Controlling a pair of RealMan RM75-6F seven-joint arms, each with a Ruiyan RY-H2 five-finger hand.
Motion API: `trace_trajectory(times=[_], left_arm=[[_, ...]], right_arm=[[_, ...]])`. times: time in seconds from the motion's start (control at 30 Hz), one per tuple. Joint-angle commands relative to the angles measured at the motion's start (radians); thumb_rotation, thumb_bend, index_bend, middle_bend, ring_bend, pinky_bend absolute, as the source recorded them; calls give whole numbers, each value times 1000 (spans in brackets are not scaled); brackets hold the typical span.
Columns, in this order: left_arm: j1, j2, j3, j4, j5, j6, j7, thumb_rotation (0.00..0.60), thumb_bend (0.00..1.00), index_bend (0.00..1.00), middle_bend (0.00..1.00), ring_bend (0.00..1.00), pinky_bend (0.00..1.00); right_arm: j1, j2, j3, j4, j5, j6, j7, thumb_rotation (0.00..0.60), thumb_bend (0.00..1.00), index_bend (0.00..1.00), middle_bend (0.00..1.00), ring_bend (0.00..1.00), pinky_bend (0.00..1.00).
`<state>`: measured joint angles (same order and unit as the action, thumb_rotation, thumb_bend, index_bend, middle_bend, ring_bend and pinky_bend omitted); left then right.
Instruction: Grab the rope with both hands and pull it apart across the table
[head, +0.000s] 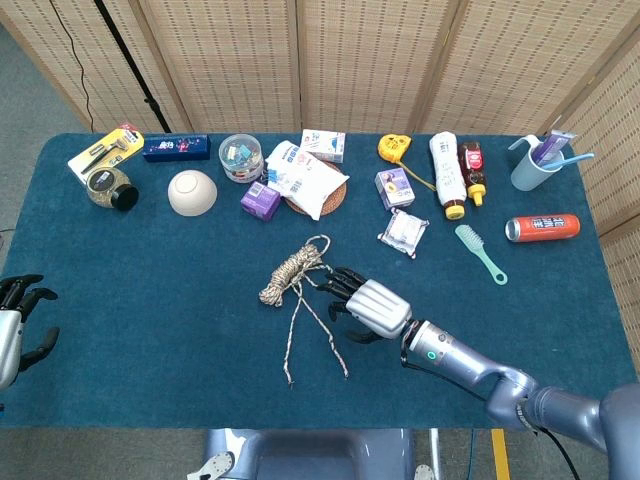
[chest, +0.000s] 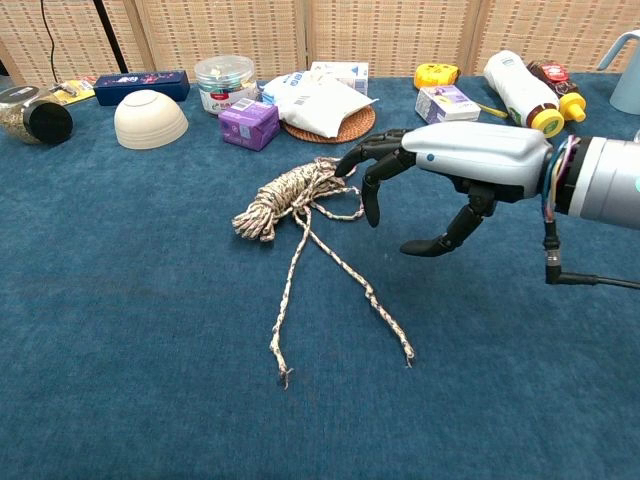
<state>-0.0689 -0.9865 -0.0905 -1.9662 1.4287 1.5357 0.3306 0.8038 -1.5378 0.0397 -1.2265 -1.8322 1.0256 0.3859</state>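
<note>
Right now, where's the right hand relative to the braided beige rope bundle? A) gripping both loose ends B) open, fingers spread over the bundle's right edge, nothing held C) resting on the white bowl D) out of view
B: the right hand is open with fingers spread at the right edge of the braided beige rope bundle, not closed on it.

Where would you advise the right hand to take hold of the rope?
Probably at the loose loop on the coil's right end, coming from the right and above. The rope lies bundled with that loop open toward the right hand, whose spread fingers hover beside it.
</note>
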Motion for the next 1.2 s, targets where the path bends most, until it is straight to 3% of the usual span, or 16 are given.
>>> trace_trajectory(times=[0.03, 0.53, 1.2], left_arm=[[2, 2, 2, 0, 0, 2, -1, 600, 280, 383, 241, 170, 16], [25, 22, 17, 3, -1, 23, -23, 600, 280, 383, 240, 170, 16], [32, 31, 21, -2, -3, 30, -18, 600, 279, 383, 240, 170, 15]], right_arm=[[20, -35, -11, 43, -7, 15, 10, 600, 339, 448, 135, 0, 0], [114, -146, -55, 202, -32, 8, 29, 600, 339, 458, 135, 0, 0], [154, -197, -129, 332, -32, 25, 70, 600, 339, 470, 135, 0, 0]])
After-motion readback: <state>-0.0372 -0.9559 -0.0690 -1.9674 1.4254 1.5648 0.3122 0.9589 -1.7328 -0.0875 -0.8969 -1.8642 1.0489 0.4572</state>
